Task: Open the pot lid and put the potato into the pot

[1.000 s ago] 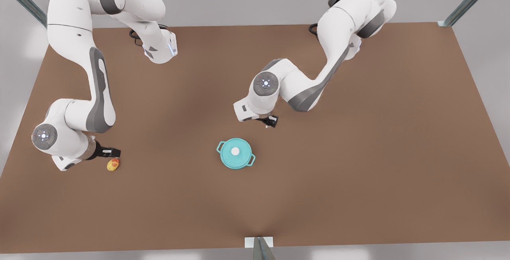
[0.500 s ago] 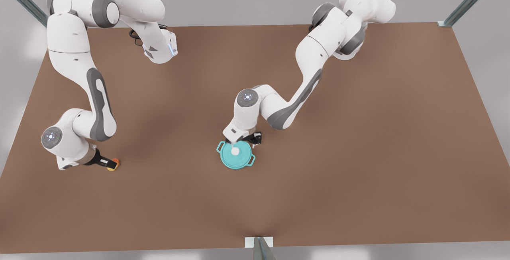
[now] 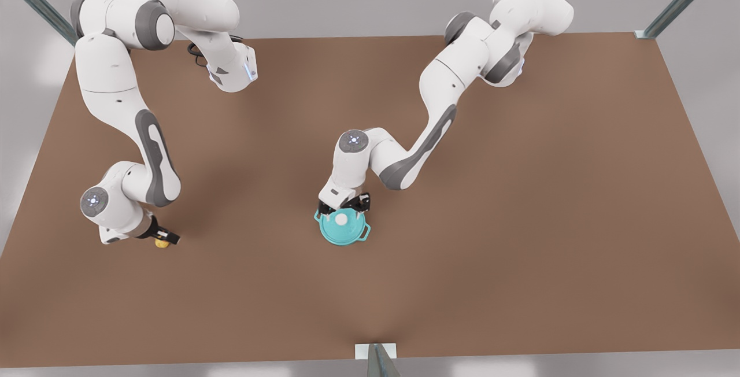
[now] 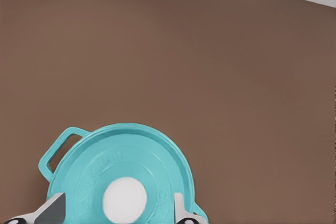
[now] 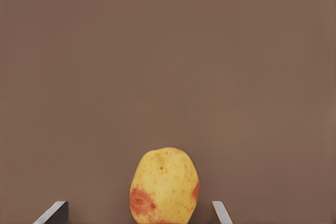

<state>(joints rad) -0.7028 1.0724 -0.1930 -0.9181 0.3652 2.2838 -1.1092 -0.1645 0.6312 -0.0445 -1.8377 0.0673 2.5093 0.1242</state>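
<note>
Potato (image 3: pixel 161 243), a small oval yellow lump with a reddish patch, lies on the brown table (image 3: pixel 520 221) at about 8 o'clock in the front view, and I have the right gripper (image 3: pixel 163 237) over it with jaws spread, one either side in the right wrist view (image 5: pixel 165 186). My left gripper (image 3: pixel 345 208) stands open at the flat round teal pot lid (image 4: pixel 126 171), straddling its white knob (image 4: pixel 124 200); the lid sits on the round teal two-handled pot (image 3: pixel 343 229) near centre. I'd centre each pair of jaws squarely before closing, then lift the lid straight up. Half a second ago the left gripper sat slightly toward 12 o'clock from the knob; both arms have since settled closer.
</note>
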